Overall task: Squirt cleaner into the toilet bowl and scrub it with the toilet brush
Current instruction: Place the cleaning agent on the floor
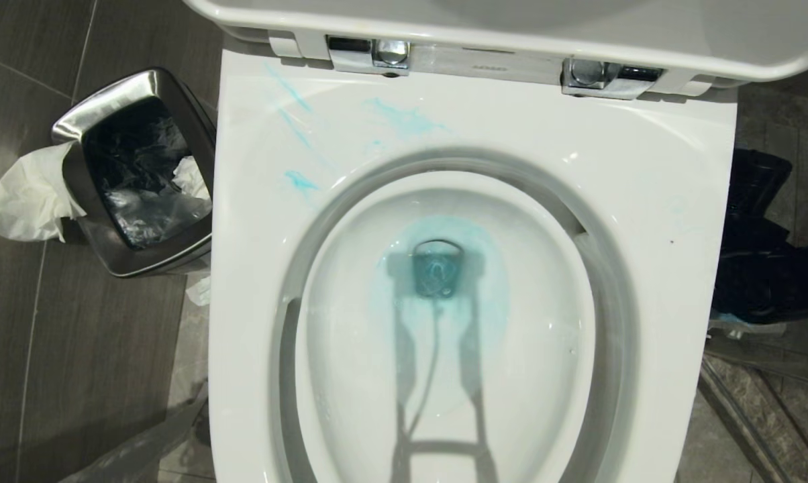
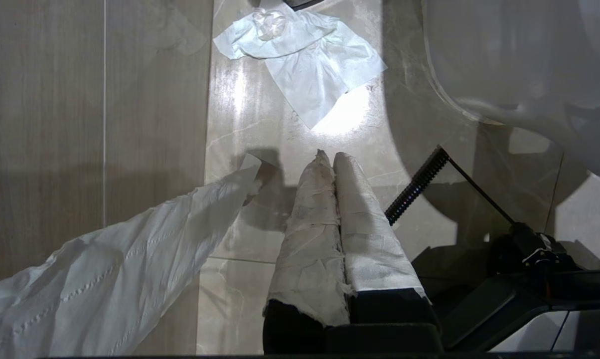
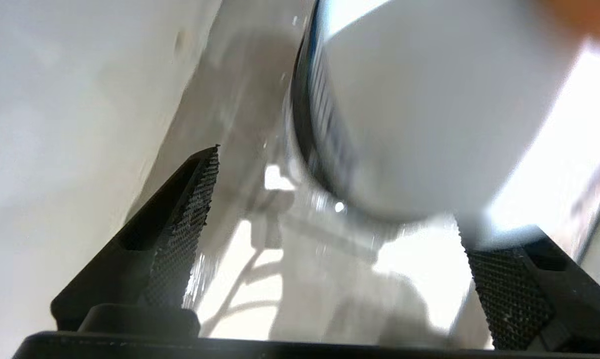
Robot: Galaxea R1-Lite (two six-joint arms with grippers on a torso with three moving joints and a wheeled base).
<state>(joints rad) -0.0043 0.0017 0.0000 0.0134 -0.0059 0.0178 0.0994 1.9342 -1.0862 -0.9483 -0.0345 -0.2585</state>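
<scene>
Looking down through the head camera, I saw the toilet bowl [image 1: 666, 221] filling most of the picture, with its seat and lid up at the far edge on shiny hinges [image 1: 370, 54]. The cleaner [image 1: 404, 121] showed as pale blue streaks on the wide white rim near the hinges, and more blue sat in the water around the drain hole [image 1: 437, 268]. A steel waste bin [image 1: 119, 121] with a dark bag stood on the floor to the left of the bowl, and white paper [image 1: 25, 198] hung over its side. Part of my dark right arm reached down beside the toilet to the right. I also saw a thin shadow on the inside of the bowl.

From the left wrist camera, the left gripper [image 2: 330, 159] pointed at the tiled floor [image 2: 46, 124]. Its jaws were pressed together with nothing between them, and both fingers [image 2: 310, 234] were wrapped in white paper. A long strip of paper [image 2: 105, 279] trailed off beside them. A crumpled tissue [image 2: 315, 65] lay on the floor further out, well apart from the fingertips.

From the right wrist camera, the right gripper [image 3: 340, 199] had its jaws wide apart and held nothing. A big white round thing with a dark ribbed band [image 3: 325, 114] sat close beyond the fingertips, too blurred for me to name. I could not find the toilet brush in any view.
</scene>
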